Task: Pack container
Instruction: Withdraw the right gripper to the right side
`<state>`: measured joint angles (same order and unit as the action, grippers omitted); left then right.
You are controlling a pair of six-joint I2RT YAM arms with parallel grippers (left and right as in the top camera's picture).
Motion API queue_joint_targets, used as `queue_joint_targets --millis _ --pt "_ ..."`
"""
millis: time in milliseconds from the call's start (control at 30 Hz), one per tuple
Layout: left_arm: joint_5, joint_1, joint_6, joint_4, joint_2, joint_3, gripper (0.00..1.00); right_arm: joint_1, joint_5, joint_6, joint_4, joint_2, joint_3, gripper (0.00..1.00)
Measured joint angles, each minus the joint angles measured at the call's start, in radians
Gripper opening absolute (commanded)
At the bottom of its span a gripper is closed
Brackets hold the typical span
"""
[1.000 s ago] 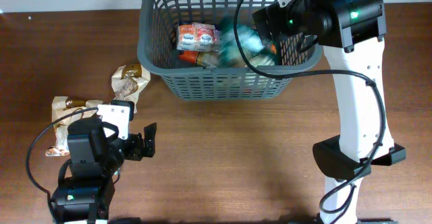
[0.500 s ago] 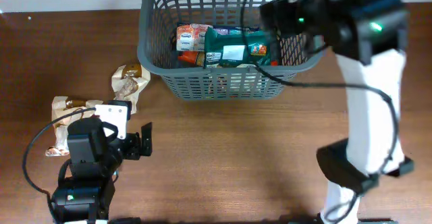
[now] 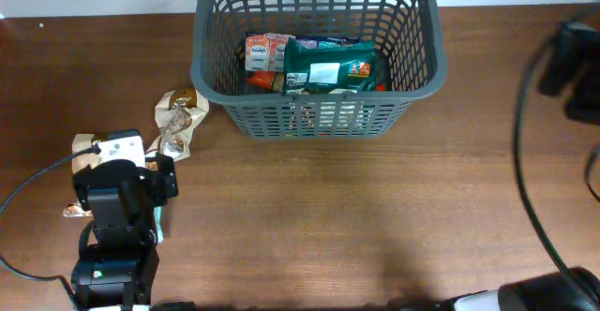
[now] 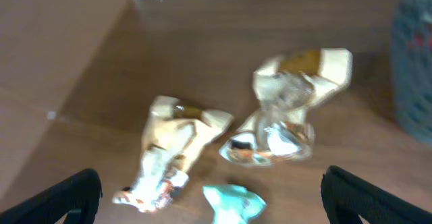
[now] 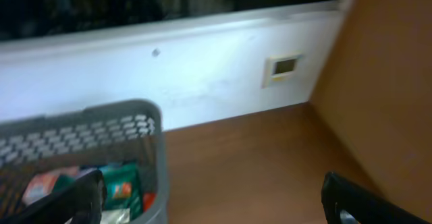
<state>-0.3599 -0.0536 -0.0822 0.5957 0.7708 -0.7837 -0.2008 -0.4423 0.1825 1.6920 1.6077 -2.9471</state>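
Grey basket (image 3: pixel 319 119) at the table's (image 3: pixel 328 217) far edge, long side left to right — bare wood in front. The left gripper (image 4: pixel 210 177) spread above loose packets (image 4: pixel 287 109); the right gripper (image 5: pixel 210 183) spread, off its right end.

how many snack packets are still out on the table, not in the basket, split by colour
beige packets: 2
teal packet: 1, partly cut off at the bottom of the left wrist view
total: 3, all on the table outside the container
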Motion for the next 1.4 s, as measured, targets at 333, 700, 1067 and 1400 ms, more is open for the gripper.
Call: queue_joint_targets --millis 333,700,1067,1400 --pt "-0.059 0.000 0.000 -0.053 0.000 0.000 0.99 0.002 -0.238 0.084 0.000 -0.224 0.093 0.99" --pt "-0.055 0.000 0.000 -0.092 0.000 0.000 0.99 0.004 -0.356 0.174 -0.003 -0.477 0.843 0.99" --pt "0.011 0.000 0.000 -0.092 0.000 0.000 0.99 0.004 -0.306 0.302 -0.438 -0.587 1.622 0.99" --pt "0.119 0.000 -0.019 -0.084 0.004 0.000 0.99 0.160 -0.162 0.277 -0.824 -0.580 1.970 0.99"
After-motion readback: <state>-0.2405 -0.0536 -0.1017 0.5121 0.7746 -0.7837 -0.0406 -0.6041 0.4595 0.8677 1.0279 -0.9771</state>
